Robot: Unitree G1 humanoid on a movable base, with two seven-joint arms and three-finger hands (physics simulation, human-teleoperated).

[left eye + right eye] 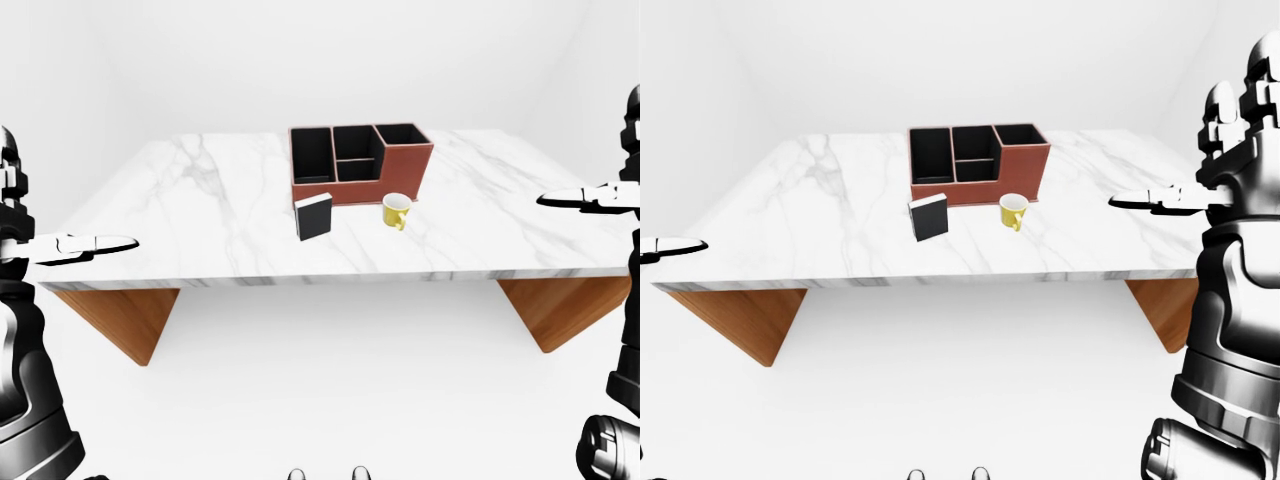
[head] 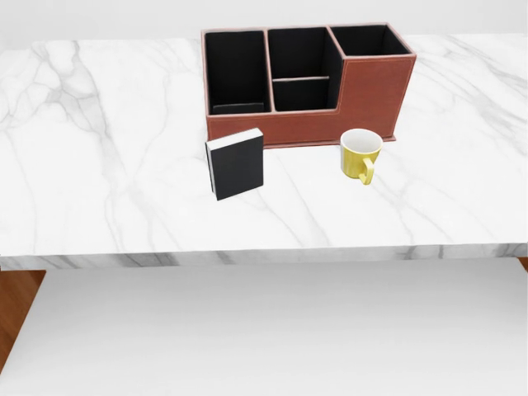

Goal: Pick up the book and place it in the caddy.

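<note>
A black book [image 2: 238, 165] with white page edges stands upright on the white marble table [image 2: 99, 173], just below the caddy's left compartment in the head view. The caddy [image 2: 375, 91] is red-brown leather with black compartments, all showing empty. No hand appears in the head view. In the left-eye view my left hand [image 1: 112, 243] floats flat and open at the table's left edge, far from the book. My right hand [image 1: 562, 200] is held flat and open over the table's right side, well to the right of the caddy. Neither hand holds anything.
A yellow mug [image 2: 360, 155] stands right of the book, just below the caddy's right end. The table rests on wooden wedge supports [image 1: 125, 320]. White floor and walls surround it.
</note>
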